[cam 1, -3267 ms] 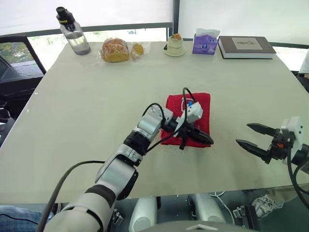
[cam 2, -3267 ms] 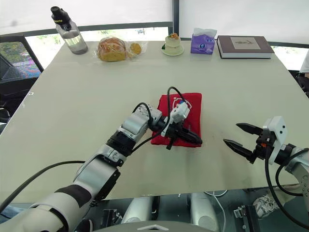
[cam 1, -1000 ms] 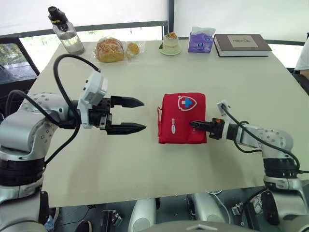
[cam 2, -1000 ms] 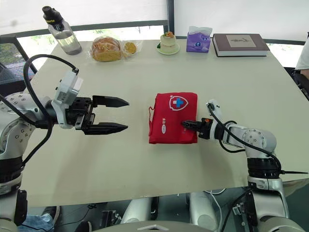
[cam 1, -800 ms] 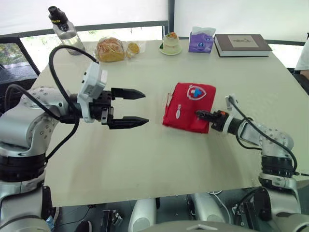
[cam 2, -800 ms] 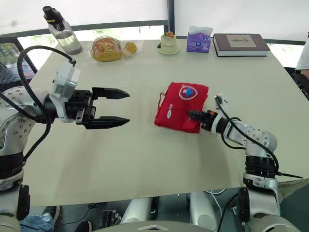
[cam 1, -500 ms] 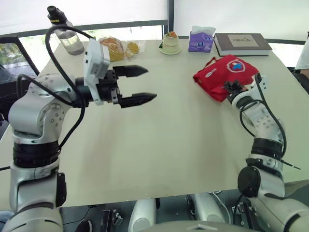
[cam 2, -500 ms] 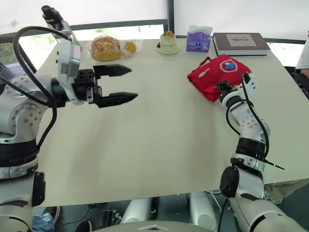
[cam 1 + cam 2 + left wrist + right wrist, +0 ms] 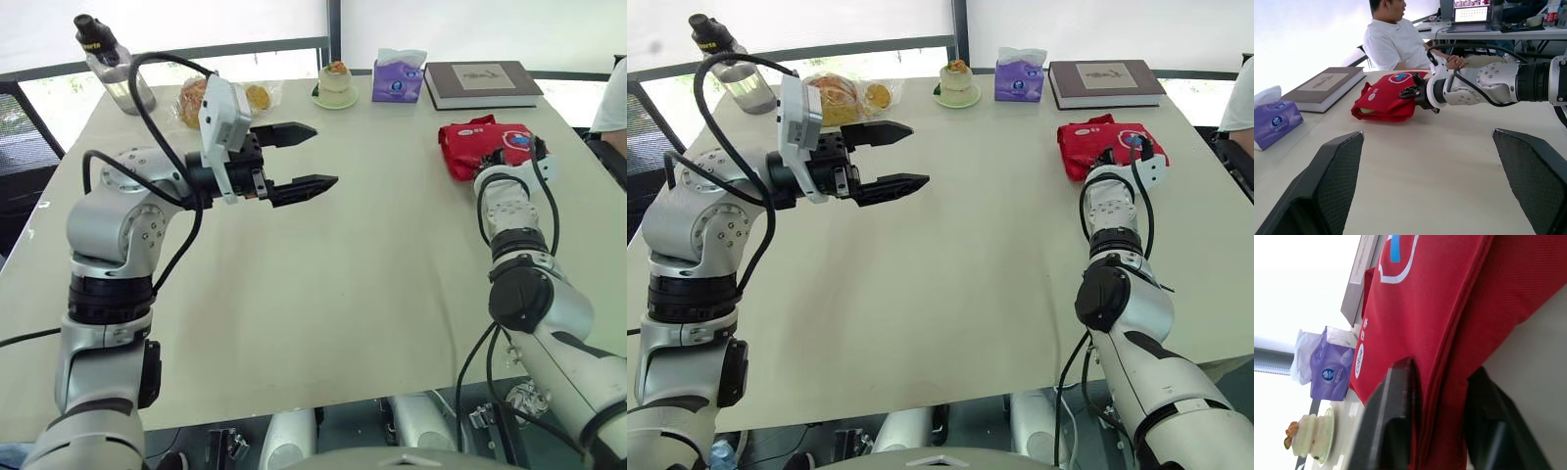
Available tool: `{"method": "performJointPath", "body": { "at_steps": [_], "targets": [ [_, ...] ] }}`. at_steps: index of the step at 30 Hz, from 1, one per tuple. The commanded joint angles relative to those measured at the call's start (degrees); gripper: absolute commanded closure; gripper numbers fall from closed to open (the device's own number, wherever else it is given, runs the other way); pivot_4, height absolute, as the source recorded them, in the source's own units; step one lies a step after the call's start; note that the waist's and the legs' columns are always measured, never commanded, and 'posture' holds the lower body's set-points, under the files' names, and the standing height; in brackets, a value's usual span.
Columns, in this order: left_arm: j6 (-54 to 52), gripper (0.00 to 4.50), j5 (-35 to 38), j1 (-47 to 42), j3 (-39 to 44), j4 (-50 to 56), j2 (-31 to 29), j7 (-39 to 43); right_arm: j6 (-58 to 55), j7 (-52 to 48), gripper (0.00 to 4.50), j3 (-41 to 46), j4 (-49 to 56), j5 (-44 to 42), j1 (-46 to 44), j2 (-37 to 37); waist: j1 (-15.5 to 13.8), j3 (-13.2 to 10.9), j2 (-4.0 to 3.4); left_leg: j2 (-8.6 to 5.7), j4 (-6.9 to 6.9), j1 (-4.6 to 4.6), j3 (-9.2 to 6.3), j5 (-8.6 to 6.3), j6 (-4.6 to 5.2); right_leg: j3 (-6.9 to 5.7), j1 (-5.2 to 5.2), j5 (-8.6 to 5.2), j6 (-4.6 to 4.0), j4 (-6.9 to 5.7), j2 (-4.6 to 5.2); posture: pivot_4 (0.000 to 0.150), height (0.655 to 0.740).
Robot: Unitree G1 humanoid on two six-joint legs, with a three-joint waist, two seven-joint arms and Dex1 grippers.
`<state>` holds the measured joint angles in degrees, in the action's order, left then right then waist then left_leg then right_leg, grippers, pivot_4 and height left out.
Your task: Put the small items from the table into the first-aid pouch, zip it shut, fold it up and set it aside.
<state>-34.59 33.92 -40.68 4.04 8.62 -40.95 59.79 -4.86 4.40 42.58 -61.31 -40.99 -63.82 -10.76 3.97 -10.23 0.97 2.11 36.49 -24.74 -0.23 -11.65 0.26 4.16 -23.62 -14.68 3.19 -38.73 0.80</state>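
The red first-aid pouch (image 9: 478, 143), folded with its white cross badge up, lies at the table's far right, just in front of the book. My right gripper (image 9: 1440, 371) is at the pouch's near edge. In the right wrist view its two fingers (image 9: 1393, 421) stand on either side of a fold of red fabric that fills the gap between them. My left gripper (image 9: 324, 154) hovers open and empty above the table's left-centre, pointing toward the pouch. The left wrist view shows the pouch (image 9: 1385, 96) and the right gripper (image 9: 1409, 92) at its edge.
Along the far edge stand a water bottle (image 9: 102, 65), bagged bread (image 9: 194, 98), a small cake on a dish (image 9: 335, 84), a purple tissue pack (image 9: 397, 78) and a book (image 9: 480, 84). A person in a white shirt (image 9: 1396, 41) sits just beyond the table's right side.
My right gripper carried the pouch from the table's middle to the far right by the book. My left gripper rose and moved to the left, now open.
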Motion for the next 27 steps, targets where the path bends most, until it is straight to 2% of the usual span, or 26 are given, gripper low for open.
{"method": "performJointPath", "body": {
  "at_steps": [1,2,3,6,10,15,21,27],
  "targets": [
    [1.23,0.0,0.59,2.66,1.09,3.37,0.16,-0.41,-6.14,-4.73,1.78,-4.32,10.38,0.11,5.27,1.43,-0.03,0.0,0.0,0.0,0.01,0.01,-0.01,0.0,0.0,0.0,0.0,0.0,0.0,-0.06,0.0,0.15,0.74],
    [1.61,0.0,0.26,4.36,0.86,4.04,0.06,-0.34,-8.96,-5.35,1.67,-5.94,15.55,-0.07,8.78,2.35,-0.07,0.01,-0.01,0.0,0.01,0.0,-0.05,0.0,0.0,-0.03,0.0,0.0,0.0,-0.06,-0.02,0.15,0.74],
    [1.68,0.0,0.19,5.84,0.96,4.64,0.04,-0.59,-11.96,-5.85,1.14,-7.64,21.34,-0.58,12.43,3.18,-0.1,0.01,-0.01,0.02,0.02,0.03,-0.06,0.0,0.0,-0.04,0.03,0.0,0.0,-0.08,-0.02,0.15,0.74],
    [1.52,0.0,-0.62,10.48,1.78,6.4,-0.47,-2.46,-20.99,-9.27,0.02,-15.43,41.64,-0.6,25.65,2.67,-0.54,0.0,-0.05,0.03,0.01,-0.07,-0.12,0.0,0.0,-0.09,-0.02,-0.02,-0.01,-0.08,0.01,0.15,0.74],
    [0.92,0.0,-0.8,17.9,3.77,9.68,-2.12,-4.06,-26.12,-18.68,0.02,-24.98,62.47,1.09,41.48,-3.56,-0.85,0.0,-0.06,0.02,0.05,-0.03,-0.07,0.0,0.0,-0.06,0.0,-0.02,0.0,-0.07,0.09,0.15,0.74],
    [2.73,0.0,-3.1,30.31,7.67,10.2,-2.16,-7.66,-21.86,-32.08,0.02,-31.42,77.33,7.58,59.05,-15.42,-0.69,0.0,-0.08,0.03,0.17,0.12,0.04,0.01,0.01,0.04,0.04,-0.04,0.03,-0.1,0.01,0.15,0.74],
    [6.6,0.0,-4.08,43.08,11.35,11.15,0.78,-10.18,-4.73,-48.56,0.02,-28.96,78.87,13.77,72.56,-25.04,-1.37,-0.01,-0.01,0.06,0.2,0.07,0.09,0.0,0.0,0.03,0.05,-0.07,0.04,0.02,0.02,0.15,0.74],
    [8.79,0.0,-6.53,49.48,11.08,16.39,1.1,-13.21,-3.58,-57.98,0.02,-22.14,76.67,9.13,77.47,-29.72,-2.22,0.07,0.09,0.11,0.49,0.1,0.09,0.0,0.0,0.01,0.19,-0.27,-0.03,-0.04,0.17,0.15,0.74]
  ]
}}
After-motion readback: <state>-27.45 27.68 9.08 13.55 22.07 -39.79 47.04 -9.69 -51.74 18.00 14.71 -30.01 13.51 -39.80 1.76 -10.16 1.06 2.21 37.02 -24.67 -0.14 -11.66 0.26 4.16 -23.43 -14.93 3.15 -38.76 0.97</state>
